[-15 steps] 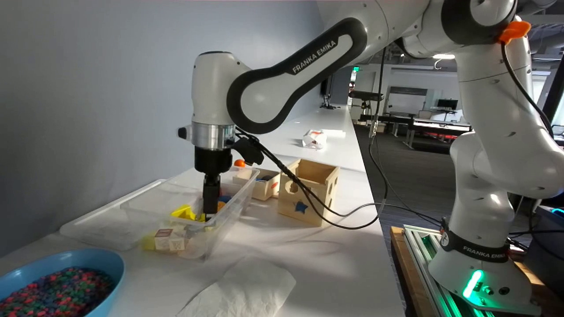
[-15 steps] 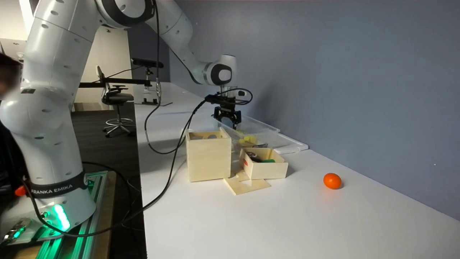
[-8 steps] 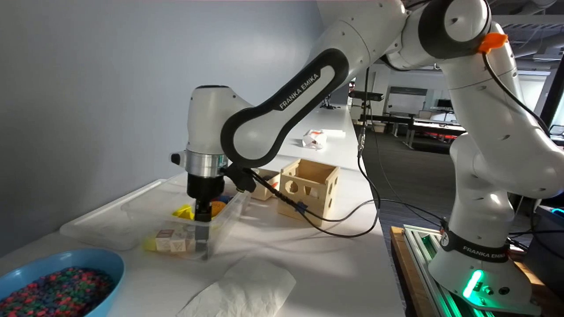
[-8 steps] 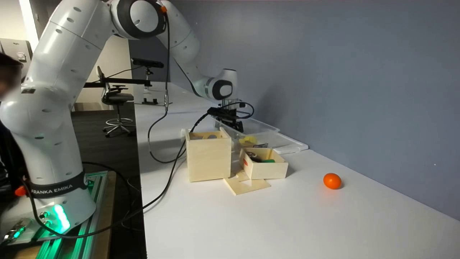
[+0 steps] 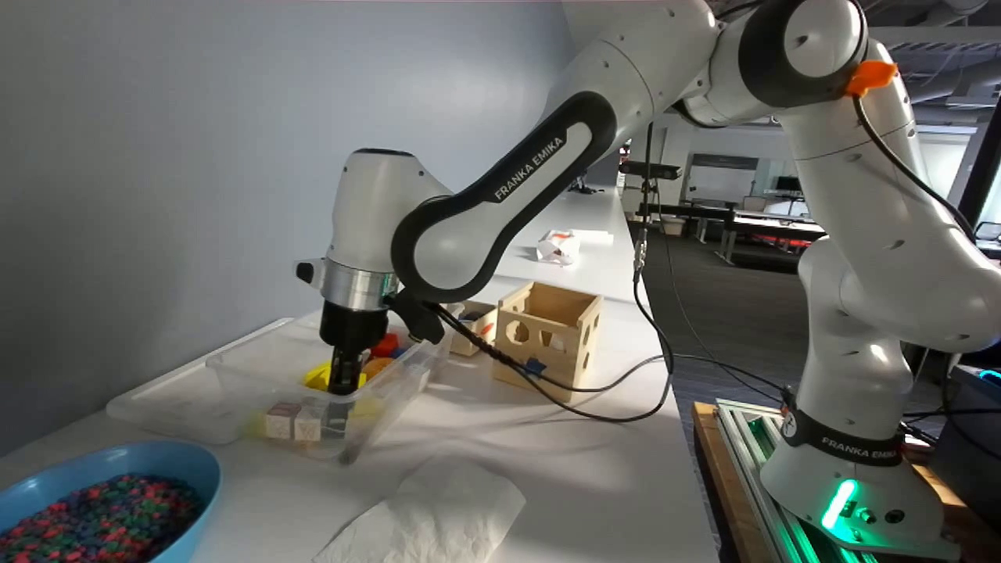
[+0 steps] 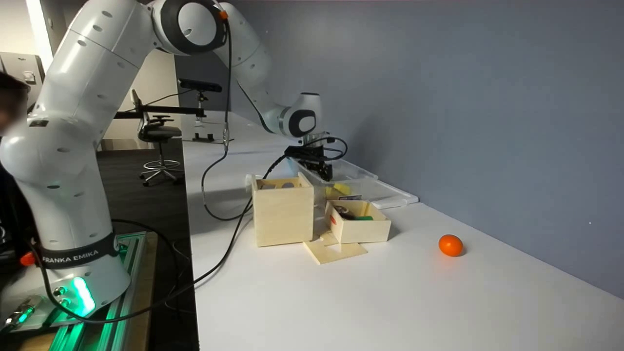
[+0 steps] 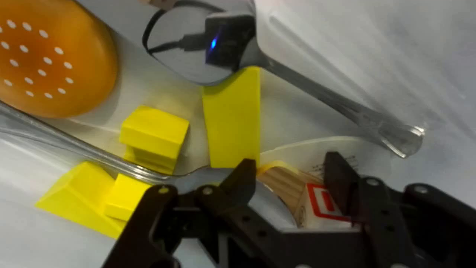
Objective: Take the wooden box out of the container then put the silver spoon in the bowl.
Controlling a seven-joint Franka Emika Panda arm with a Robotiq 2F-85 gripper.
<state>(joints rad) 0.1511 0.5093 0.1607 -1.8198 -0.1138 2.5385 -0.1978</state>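
On the white table (image 6: 370, 302), the container (image 5: 410, 387), bowl (image 5: 152, 460) and orange ball (image 6: 451, 245) sit nearer the wall-side edge; wooden cube (image 6: 283, 217) and white sheet (image 5: 438, 512) nearer the robot-side edge; wooden box (image 6: 364, 232) and wooden panel (image 6: 325, 255) between.

From here I see a blue-grey wall (image 5: 195, 180) along the white worktop (image 6: 414, 297), dark floor (image 5: 751, 320) below, a drafting chair (image 6: 162, 132) beyond.

My pincer (image 7: 290, 160) had its jaws apart, a red-marked block (image 7: 321, 204) showing between them. A silver spoon (image 7: 143, 172) lay partly behind one jaw; another silver spoon (image 7: 302, 82) overlapped a yellow block (image 7: 234, 124).
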